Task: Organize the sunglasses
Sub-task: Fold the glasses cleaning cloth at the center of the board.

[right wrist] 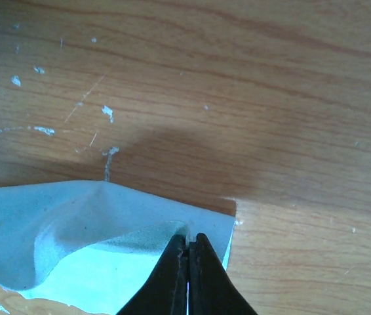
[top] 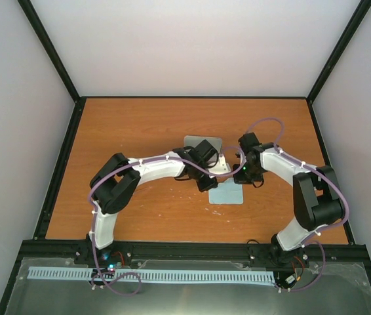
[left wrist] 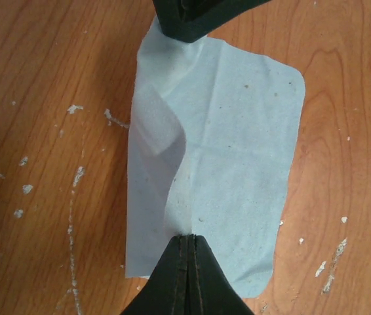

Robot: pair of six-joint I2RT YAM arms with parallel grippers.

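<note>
Sunglasses: hidden in all views, can't tell where. Left gripper [left wrist: 187, 241] pinches the blue cloth [left wrist: 238, 151] at its fingertips, raising a fold. Right gripper [right wrist: 187, 241] is clamped on the far right corner. Only the top view shows a grey sheet [top: 195, 141] just beyond the left gripper, on the table [top: 139, 125].

The top view looks down from high above and behind the robot, facing forward across the whole wooden surface [top: 139, 125]. Each wrist view sits just behind its own tool and looks steeply down at the surface from very near: the left tool [left wrist: 187, 237] enters from that frame's bottom edge, and so does the right tool [right wrist: 187, 237]. All three views share the light blue cloth [top: 230, 194] at mid-surface. The left wrist view also catches the right tool's tip at its top edge.
</note>
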